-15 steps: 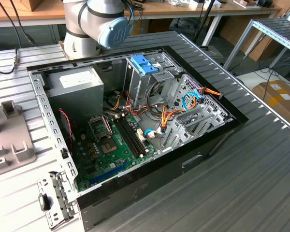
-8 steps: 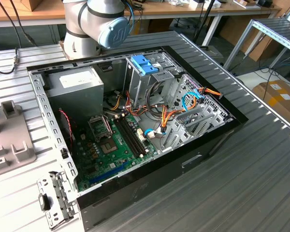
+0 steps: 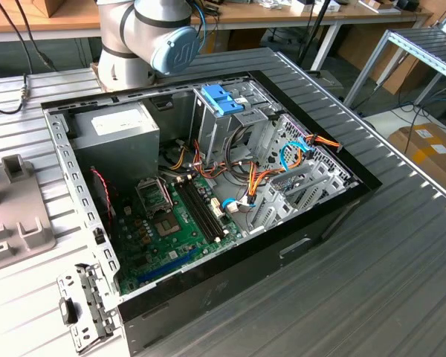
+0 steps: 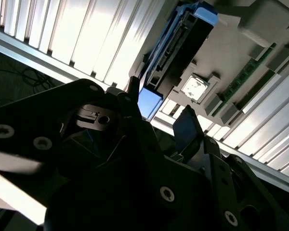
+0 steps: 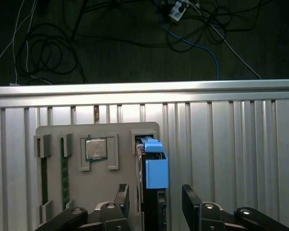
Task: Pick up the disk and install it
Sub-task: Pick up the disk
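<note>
Your gripper (image 5: pixel 155 191) hangs open, its black fingers (image 5: pixel 189 197) either side of the flat silver-grey hard disk with the bright blue tab (image 5: pixel 156 169); a gap shows, so it is not clamped. The disk stands on edge in a slot of the pale grey holder plate (image 5: pixel 101 185). By this, nothing is lifted yet: gripping, carrying and fitting into the open black computer case (image 3: pixel 282 245) all remain.

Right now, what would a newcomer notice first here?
The disk, with bright blue rails, stands on edge in a grey fixture tray beside a processor chip; the open gripper straddles it without touching. In the exterior view, an open computer case shows its green motherboard.
</note>
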### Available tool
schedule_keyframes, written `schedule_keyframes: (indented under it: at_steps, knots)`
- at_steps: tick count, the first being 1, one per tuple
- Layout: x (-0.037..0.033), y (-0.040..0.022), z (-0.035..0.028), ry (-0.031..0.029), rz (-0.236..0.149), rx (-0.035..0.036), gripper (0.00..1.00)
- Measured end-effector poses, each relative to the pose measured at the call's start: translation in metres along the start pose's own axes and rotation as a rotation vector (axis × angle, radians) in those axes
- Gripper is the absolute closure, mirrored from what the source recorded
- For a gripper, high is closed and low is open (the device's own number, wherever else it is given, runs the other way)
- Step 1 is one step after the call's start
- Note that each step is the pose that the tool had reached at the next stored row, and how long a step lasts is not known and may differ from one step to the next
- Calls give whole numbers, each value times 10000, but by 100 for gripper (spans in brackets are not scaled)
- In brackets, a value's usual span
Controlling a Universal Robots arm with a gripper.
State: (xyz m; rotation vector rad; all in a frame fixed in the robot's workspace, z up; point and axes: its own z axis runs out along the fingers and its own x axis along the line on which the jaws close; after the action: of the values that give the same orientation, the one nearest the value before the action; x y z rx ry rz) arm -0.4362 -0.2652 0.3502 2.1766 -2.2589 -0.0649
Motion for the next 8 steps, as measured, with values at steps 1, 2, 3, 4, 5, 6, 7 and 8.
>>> schedule_keyframes:
  at_steps: [1,2,3,4,5,6,7,8]
  knots:
    - [0,1,3,0,0,0,44]
    - [0,1,5,0,1,-1,44]
    - [0,2,8,0,0,-1,44]
    - [0,2,10,0,0,0,44]
    - [0,3,12,0,1,-1,44]
    - [0,4,14,0,0,-1,44]
    - [0,4,17,0,1,-1,44]
    - [1,5,21,0,0,-1,44]
